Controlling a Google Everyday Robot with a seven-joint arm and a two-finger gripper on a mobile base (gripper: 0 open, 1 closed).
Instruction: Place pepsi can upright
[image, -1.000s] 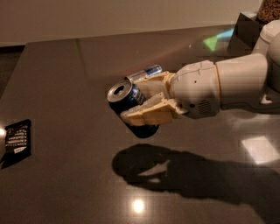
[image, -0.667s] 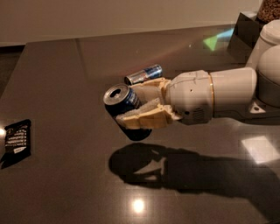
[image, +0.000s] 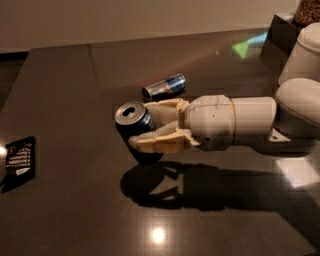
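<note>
Starting at the left edge of the tabletop (image: 70, 100): there's a flat black packet (image: 19, 161) with some white print on it, lying well apart from everything else.

Moving toward the middle, the pepsi can (image: 131, 114) hangs roughly over the center of the tabletop. It's dark blue with its silver top facing up, and it's pretty much upright, maybe with a slight lean. Its bottom end is still a little above the tabletop. The gripper (image: 141, 125) comes in from the right, and its cream-colored fingers (image: 160, 142) are pinching the can, one on the far side and one on the near side, gripping the body just below the rim.

Just behind that, toward the far edge, a slim blue-and-silver can (image: 164, 86) lies on its side. It's near the far finger but not touching the pepsi can.

Further right, the white arm (image: 235, 122) stretches low across the tabletop out to the right edge, and it throws a big dark shadow (image: 200, 182) on the surface in front of it. Up at the far right corner sits a dark box (image: 280, 32) with something brownish in it.
</note>
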